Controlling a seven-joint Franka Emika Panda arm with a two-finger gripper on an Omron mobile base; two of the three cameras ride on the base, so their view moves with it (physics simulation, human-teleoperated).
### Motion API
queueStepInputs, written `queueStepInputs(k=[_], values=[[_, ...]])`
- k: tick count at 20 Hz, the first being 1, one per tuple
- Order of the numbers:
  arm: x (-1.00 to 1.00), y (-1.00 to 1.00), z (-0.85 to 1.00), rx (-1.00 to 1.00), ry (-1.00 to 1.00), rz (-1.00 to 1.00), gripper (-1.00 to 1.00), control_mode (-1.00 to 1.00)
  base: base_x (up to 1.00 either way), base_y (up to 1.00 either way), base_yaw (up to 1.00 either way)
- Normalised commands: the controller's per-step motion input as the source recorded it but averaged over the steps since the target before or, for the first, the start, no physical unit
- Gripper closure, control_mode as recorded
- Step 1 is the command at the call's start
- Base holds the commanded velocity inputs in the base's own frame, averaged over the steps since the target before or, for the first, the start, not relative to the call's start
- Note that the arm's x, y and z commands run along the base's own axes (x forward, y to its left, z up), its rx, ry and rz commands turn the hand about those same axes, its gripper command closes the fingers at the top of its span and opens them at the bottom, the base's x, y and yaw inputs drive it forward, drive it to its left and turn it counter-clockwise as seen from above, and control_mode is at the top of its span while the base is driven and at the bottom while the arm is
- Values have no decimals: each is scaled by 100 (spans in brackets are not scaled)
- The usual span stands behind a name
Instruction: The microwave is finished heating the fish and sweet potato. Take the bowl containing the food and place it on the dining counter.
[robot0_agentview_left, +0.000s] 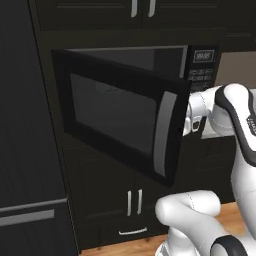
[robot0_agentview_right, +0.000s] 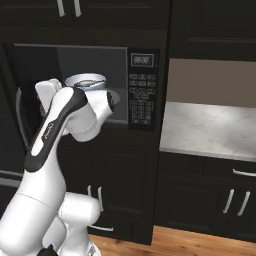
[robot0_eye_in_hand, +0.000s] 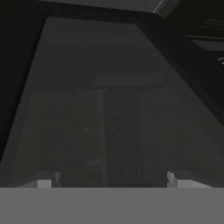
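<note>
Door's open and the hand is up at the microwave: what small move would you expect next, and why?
Probably push the hand left against the door's inner side to swing it wider open. The microwave door hangs open, the bowl sits inside just behind the wrist, and the fingers stand wide apart facing the door's inner side, holding nothing.

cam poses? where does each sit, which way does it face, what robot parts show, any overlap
Left base view: behind-left of the arm, facing the microwave, door swung open; arm at right.
Right base view: behind-right, facing the cavity and bowl; arm at left.
Hand view: on the hand, open, looking at the inner side of the open door.
Shared: both base views show microwave and arm.
</note>
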Motion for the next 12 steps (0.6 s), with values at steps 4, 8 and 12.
queueStepInputs(k=[4, 8, 12], values=[[-99, 100, 7, 0, 0, 38, -100, -100, 0, 0, 0], [-80, 100, -6, 0, -8, 15, -100, -100, 0, 0, 0], [-11, 90, -20, -1, -10, -3, -100, -100, 0, 0, 0]])
